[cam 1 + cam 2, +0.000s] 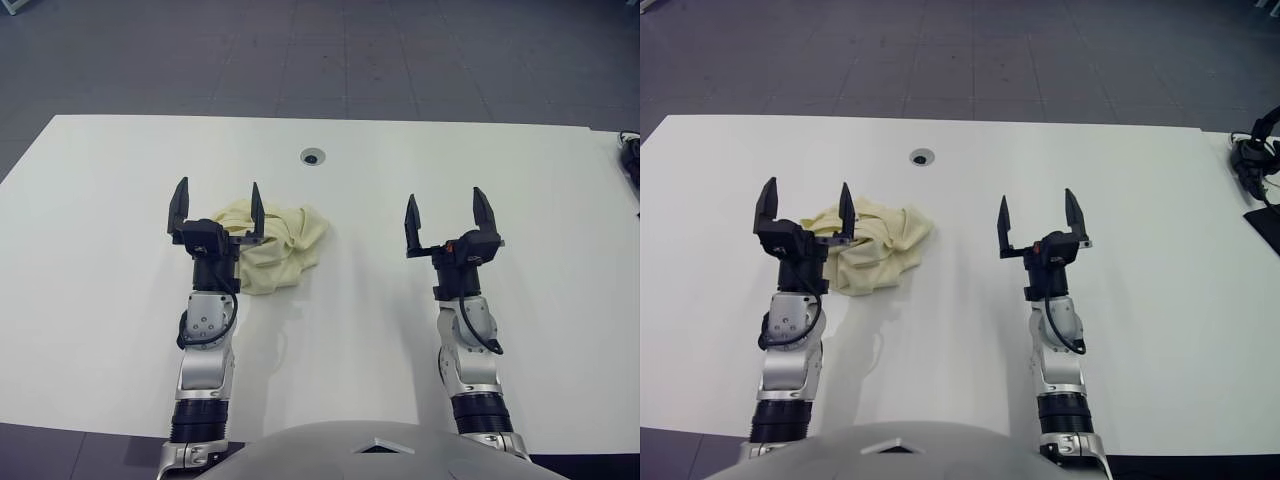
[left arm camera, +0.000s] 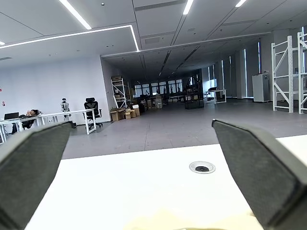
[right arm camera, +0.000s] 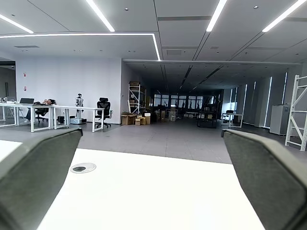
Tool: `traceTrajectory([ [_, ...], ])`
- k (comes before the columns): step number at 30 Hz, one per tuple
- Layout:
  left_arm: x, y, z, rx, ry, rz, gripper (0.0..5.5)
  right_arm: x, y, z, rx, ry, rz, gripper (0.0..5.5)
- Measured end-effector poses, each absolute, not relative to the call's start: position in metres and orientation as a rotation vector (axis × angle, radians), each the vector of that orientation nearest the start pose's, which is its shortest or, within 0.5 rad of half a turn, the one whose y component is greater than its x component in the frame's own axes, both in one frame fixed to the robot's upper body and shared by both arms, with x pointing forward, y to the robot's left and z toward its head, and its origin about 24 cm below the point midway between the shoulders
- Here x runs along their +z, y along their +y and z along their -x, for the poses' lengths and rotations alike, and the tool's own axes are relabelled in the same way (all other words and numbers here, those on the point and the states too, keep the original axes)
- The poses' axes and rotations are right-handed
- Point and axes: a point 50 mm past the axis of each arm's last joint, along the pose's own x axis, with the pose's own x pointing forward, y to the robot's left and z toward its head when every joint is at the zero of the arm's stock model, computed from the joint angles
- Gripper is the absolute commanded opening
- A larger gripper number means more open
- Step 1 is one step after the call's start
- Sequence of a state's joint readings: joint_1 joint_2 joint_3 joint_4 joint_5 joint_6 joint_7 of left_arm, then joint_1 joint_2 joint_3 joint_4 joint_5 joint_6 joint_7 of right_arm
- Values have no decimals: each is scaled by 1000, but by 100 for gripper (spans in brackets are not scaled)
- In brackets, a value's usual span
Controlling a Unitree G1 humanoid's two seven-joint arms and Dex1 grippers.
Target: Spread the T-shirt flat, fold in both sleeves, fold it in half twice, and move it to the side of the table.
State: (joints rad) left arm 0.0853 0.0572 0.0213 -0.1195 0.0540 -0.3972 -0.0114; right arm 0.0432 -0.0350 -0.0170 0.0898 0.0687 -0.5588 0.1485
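T-shirt [image 1: 283,243]: lay crumpled centre-left on table [image 1: 100,200]; unspread, unfolded.
Left claw [image 1: 218,195]: gaped wide, empty.
Right claw [image 1: 445,200]: likewise.
Remaining: all steps.

No legible text, labels or numbers on the table [image 1: 100,200] or anything lying on it. Small red wall sign [image 3: 24,74] behind the office desks [image 3: 62,111]: too small to read.

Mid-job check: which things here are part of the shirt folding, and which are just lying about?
Job:
crumpled pale yellow T-shirt
left gripper, open, by the shirt
right gripper, open, over bare table

Lying about:
round cable port set in the table
black cabled gear at the table's right edge
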Motion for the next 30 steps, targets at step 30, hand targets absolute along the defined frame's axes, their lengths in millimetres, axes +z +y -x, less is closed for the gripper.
traceTrajectory([
  [30, 83, 161, -230, -11, -419, -120, 537, 67, -176, -240, -49, -465, 6, 540],
])
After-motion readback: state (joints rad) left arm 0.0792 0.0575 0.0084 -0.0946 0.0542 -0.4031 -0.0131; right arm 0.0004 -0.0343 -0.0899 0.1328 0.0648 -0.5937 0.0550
